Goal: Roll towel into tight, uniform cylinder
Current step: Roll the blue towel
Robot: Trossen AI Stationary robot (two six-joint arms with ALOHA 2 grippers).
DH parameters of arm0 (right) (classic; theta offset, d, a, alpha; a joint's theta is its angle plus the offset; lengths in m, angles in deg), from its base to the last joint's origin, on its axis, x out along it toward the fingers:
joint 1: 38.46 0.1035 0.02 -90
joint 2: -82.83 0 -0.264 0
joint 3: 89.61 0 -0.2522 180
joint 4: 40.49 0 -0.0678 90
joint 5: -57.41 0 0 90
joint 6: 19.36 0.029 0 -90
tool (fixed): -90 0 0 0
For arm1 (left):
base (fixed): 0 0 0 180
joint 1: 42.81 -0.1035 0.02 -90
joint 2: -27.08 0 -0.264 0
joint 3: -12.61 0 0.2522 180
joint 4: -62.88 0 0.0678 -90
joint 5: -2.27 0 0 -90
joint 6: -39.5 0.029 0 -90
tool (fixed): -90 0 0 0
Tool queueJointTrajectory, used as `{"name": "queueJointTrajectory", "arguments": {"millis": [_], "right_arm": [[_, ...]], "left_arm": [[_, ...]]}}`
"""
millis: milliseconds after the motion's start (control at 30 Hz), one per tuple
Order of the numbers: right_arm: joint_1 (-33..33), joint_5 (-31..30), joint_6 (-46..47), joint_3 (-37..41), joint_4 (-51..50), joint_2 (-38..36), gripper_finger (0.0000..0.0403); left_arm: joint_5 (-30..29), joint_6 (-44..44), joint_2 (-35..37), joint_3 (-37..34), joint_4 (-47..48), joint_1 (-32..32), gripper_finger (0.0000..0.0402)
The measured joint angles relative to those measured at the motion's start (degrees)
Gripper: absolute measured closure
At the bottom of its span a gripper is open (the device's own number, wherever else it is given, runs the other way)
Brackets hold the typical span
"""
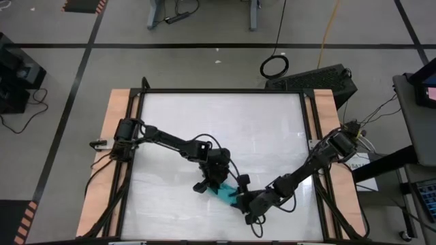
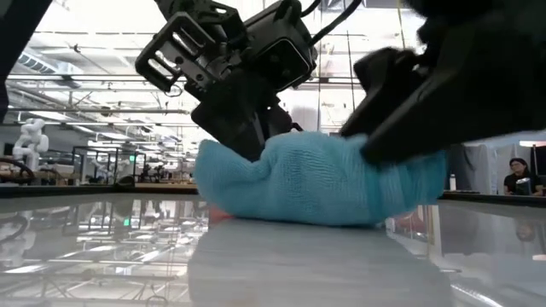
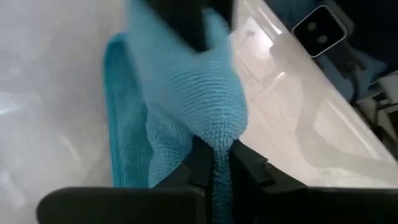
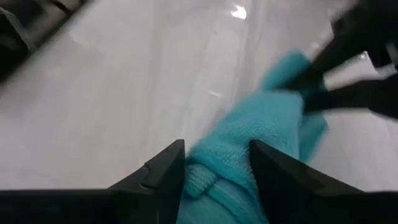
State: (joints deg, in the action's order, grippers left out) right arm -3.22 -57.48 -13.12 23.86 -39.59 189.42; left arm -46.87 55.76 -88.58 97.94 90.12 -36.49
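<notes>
So the towel [image 1: 223, 191] is sitting near the front edge of the worktop [image 1: 218, 129], roughly in the middle, already bunched into a lumpy bundle rather than lying flat. Both arms are on it. The left gripper [image 3: 214, 163] is pinched tight on a fold of the cloth, you can see a strip of it squeezed between the two fingers in the left wrist view, and the rest of the fabric drapes away from there. The right gripper [image 4: 214, 163] comes in from the right side, its fingers straddling the other end of the bundle with cloth filling the gap, but they're still part open, so I wouldn't call that gripping the towel yet. In the low view the towel [image 2: 320, 181] looks like a fat, uneven hump, thicker in the middle and pulled up a bit on the left where the gripper holds it. My take on doing this step well: both ends need to turn at the same rate, otherwise you get a cone instead of a cylinder. Keep a light pull outward along the roll so the layers stay snug, and keep the bundle pressed down onto the worktop while it turns so it doesn't just slide on that glossy surface. The loose flap hanging off the left side is what I'd worry about, it probably needs tucking in.
</notes>
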Motion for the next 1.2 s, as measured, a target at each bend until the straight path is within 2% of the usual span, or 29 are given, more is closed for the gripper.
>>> {"name": "queueJointTrajectory", "arguments": {"millis": [167, 433, 500, 600, 700, 833, 1000, 1200], "right_arm": [[-1.3, -0.4, 3.4, -0.2, -3.2, 1.5, 0.0229], [-1.8, -1.1, 12.0, -0.3, -4.2, 3.8, 0.0229], [-1.8, -1.2, 14.1, -0.3, -4.4, 3.8, 0.0229], [-1.8, -1.2, 17.0, -0.3, -4.9, 3.8, 0.0229], [-1.8, -1.3, 19.4, -0.3, -5.8, 3.8, 0.0229], [-1.8, -1.6, 20.8, -0.3, -6.2, 3.8, 0.0229], [-1.8, -4.6, 21.5, -0.3, -6.9, 3.8, 0.0229], [-2.8, -6.3, 21.8, -0.2, -7.4, 3.9, 0.0229]], "left_arm": [[2.4, -1.0, 0.0, 0.0, 0.1, -0.7, 0.0366], [1.1, -1.0, 0.0, 0.0, 1.4, -1.6, 0.0362], [0.7, -0.9, 0.0, 0.0, 1.7, -1.8, 0.0348], [-0.4, -0.9, 0.2, 0.0, 2.0, -1.8, 0.0306], [-3.6, -0.8, 1.2, 0.0, 2.8, -1.8, 0.0253], [-11.1, 1.0, 4.9, 0.0, 6.3, -1.8, 0.0201], [-18.4, 2.3, 11.4, 0.1, 8.9, -0.1, 0.019], [-20.5, 3.3, 13.3, 0.1, 11.3, 5.6, 0.0189]]}}
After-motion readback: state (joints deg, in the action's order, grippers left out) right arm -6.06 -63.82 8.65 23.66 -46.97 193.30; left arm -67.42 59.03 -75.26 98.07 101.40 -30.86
